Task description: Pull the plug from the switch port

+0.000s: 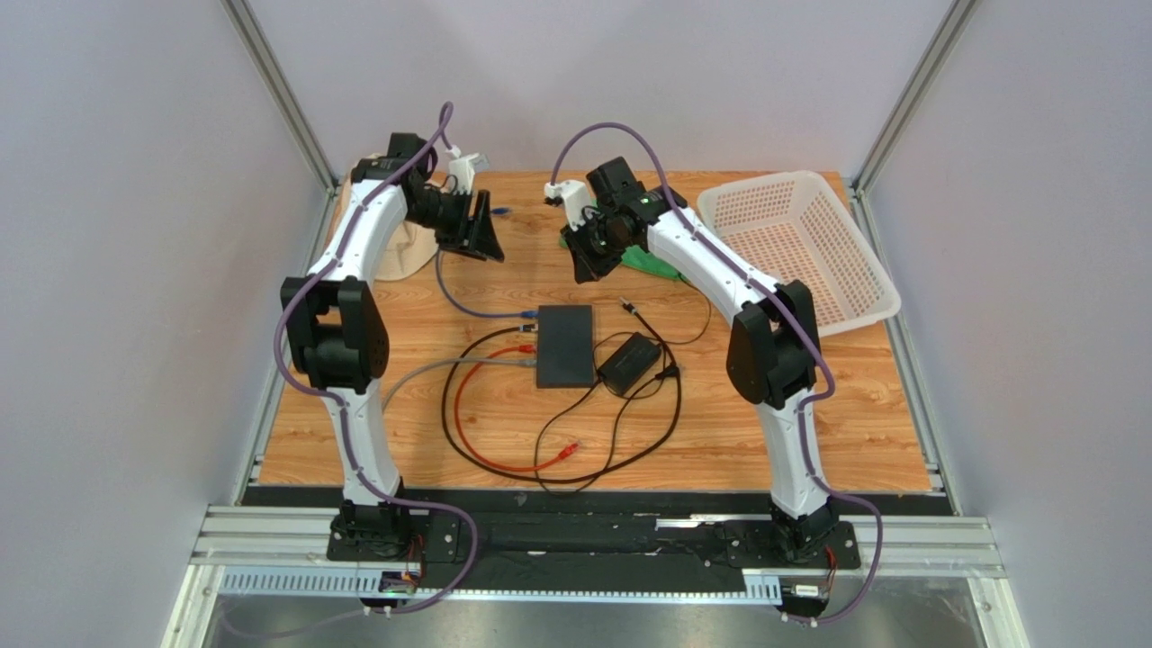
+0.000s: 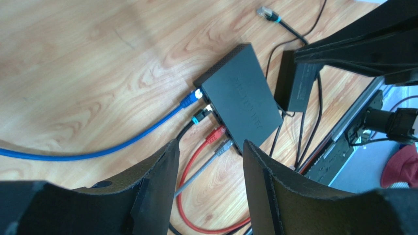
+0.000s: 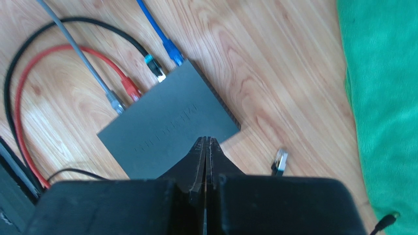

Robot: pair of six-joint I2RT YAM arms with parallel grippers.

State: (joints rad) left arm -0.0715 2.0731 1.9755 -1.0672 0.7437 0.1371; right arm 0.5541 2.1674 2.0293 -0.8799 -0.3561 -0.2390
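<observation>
Switch (image 2: 240, 100) has four plugs (image 2: 214, 135) seated along one side. Left gripper (image 2: 208, 151) has its fingers spread and empty; right gripper (image 3: 205, 143) has them pressed together.

Nothing legible in any of my views. One candidate only: a single line of faint, tone-on-tone lettering (image 2: 248, 100) on the top face of the flat black switch box (image 2: 228, 81), mid worktop (image 1: 838, 405).

Left wrist view: the line runs along the lid's long axis, blurred, and I can make out no character.

Right wrist view: same line, smeared, letter shapes only.

Top view: box too small, lettering not resolved.

Brand, numbers, signs: cannot tell.
</observation>
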